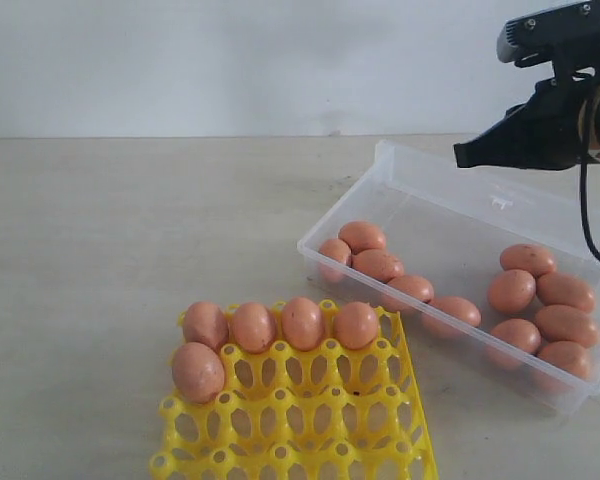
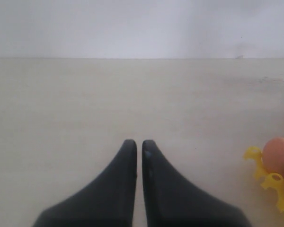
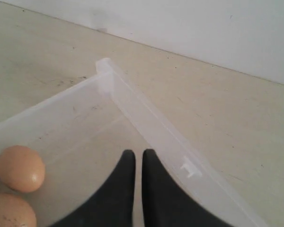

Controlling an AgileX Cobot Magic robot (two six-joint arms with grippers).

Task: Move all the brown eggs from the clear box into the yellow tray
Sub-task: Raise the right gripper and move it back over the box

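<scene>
Pale beige tabletop (image 1: 130, 230) runs back to a plain white wall (image 1: 230, 60). Toward the near edge sits the yellow tray (image 1: 276, 348), turned slightly askew, with five brown eggs (image 1: 302, 322) in it. Four fill the far row, standing on end in their cups with their long axes close to vertical. The fifth sits in the leftmost cup of the next row, leaning a little to the left.

To the right lies the clear box (image 1: 450, 215), set at an angle so that its long sides run from far-left to near-right in the exterior view. Eleven eggs lie on their sides on its floor. Five trail in a loose line along the near wall from the left corner, their long axes roughly following the box's length. The other six (image 1: 511, 291) bunch at the right end, most of them pointing roughly along the box's length.

High at the right, the right gripper (image 1: 462, 156) hangs above the box's far wall, its tips aimed leftward. Its wrist view shows the black fingers (image 3: 128, 170) pressed together with nothing between them, poised over bare box floor just inside a long wall that carries a small latch tab (image 3: 191, 169). Two eggs (image 3: 21, 168) lie off to one side.

The left gripper (image 2: 137, 143) hovers over bare table, jaws closed to a thin slit and empty, with a corner of the tray (image 2: 255, 158) and an egg (image 2: 279, 153) at the frame's edge.
</scene>
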